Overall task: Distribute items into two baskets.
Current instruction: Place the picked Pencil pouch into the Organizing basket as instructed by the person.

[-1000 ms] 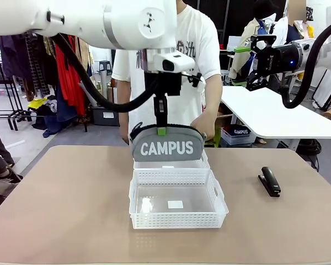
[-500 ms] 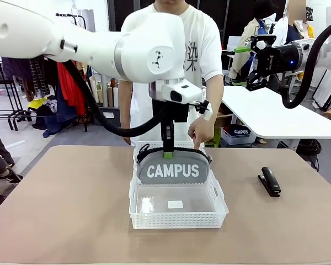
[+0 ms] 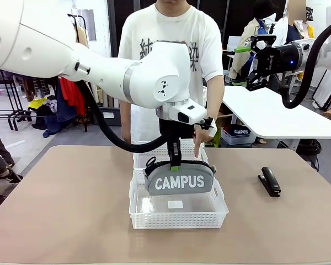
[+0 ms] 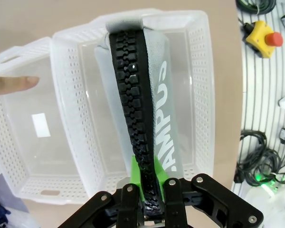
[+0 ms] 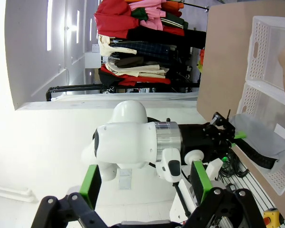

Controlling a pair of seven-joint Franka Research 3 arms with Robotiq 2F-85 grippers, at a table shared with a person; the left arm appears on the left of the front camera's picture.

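My left gripper (image 3: 175, 161) is shut on the black zipper edge of the grey "CAMPUS" pouch (image 3: 180, 181). The pouch hangs upright inside the near white basket (image 3: 176, 222); whether it touches the floor I cannot tell. In the left wrist view the zipper (image 4: 132, 95) runs up from my gripper (image 4: 152, 192) over that basket (image 4: 202, 95). The second basket (image 3: 139, 160) stands just behind, touching the first. The black stapler (image 3: 270, 181) lies on the table at the right. My right gripper (image 3: 252, 62) hangs open high at the right, holding nothing, and its own view (image 5: 145, 186) looks across at the pouch (image 5: 261, 137).
A person stands at the far side; one hand (image 3: 201, 144) points a finger down at the far basket, seen as a fingertip (image 4: 14, 84) in the left wrist view. A white table (image 3: 270, 118) stands behind at the right. Bare brown tabletop (image 3: 60, 210) lies left and right of the baskets.
My left gripper has come almost straight down with the pouch. The person's hand now points down.
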